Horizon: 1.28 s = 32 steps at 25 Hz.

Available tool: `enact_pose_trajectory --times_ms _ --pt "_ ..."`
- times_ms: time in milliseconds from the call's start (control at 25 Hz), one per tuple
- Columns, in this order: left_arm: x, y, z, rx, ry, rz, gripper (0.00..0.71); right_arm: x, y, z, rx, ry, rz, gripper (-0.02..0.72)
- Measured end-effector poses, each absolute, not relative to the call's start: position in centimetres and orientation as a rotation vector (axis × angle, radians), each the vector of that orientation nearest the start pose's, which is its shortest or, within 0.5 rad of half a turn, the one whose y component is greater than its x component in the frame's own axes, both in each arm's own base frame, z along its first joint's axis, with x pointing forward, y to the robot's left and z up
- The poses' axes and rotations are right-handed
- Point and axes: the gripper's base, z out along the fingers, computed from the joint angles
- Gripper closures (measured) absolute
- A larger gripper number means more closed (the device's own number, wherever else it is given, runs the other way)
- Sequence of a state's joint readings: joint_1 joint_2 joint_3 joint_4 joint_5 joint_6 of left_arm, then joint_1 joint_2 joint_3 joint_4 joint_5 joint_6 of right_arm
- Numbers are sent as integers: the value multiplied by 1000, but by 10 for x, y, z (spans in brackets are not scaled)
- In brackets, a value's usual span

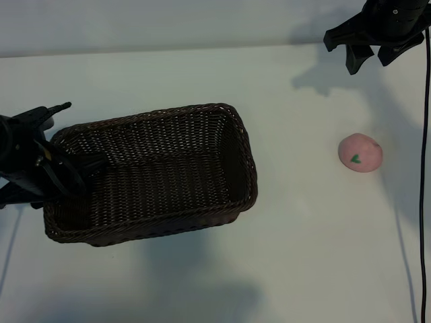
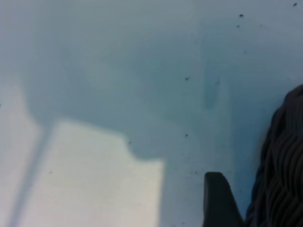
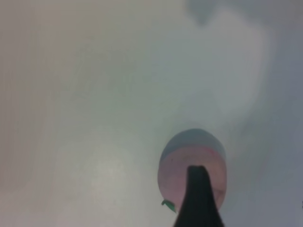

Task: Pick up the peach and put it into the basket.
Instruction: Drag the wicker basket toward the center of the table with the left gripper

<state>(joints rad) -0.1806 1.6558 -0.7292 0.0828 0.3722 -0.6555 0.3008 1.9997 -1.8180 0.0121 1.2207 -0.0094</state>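
Note:
The peach (image 1: 360,153), pale pink with a small green leaf mark, lies on the white table at the right, well apart from the basket. The dark-brown wicker basket (image 1: 202,114) stands left of centre with nothing in it. My left gripper (image 1: 71,171) straddles the basket's left end wall, one finger inside and one outside, closed on the rim. The left wrist view shows the outer finger (image 2: 218,198) close beside the wicker (image 2: 284,165). My right gripper (image 1: 372,59) hangs open beyond the peach, holding nothing. In the right wrist view one fingertip (image 3: 199,198) overlaps the peach (image 3: 189,151).
A black cable (image 1: 425,168) runs down the right edge of the table. Bare white tabletop (image 1: 296,202) lies between the basket and the peach.

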Motion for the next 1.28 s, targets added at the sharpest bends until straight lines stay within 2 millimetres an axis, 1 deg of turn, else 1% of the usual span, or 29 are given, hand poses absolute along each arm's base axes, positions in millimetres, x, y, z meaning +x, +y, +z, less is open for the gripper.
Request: enact_pose_trajectory --times_ms 160,400,720,840,1080,1160,1280 --pt "275 -50 152 -569 2686 -222 340 408 128 274 -442 2855 71 198" --pt "274 -50 169 -598 2614 -283 340 408 127 274 -446 2854 54 198" --pt "267 -46 199 -599 2501 -344 340 408 127 274 -443 2855 70 198" --pt "266 -46 207 -602 2464 -367 340 408 127 274 -446 2854 54 198" --pt "274 -48 220 -594 2421 -400 340 408 127 274 -443 2855 68 198" --pt "277 -50 226 -566 2413 -418 354 408 127 274 -446 2854 54 198" --pt "278 -53 228 -541 2409 -456 354 408 127 274 -443 2855 69 198"
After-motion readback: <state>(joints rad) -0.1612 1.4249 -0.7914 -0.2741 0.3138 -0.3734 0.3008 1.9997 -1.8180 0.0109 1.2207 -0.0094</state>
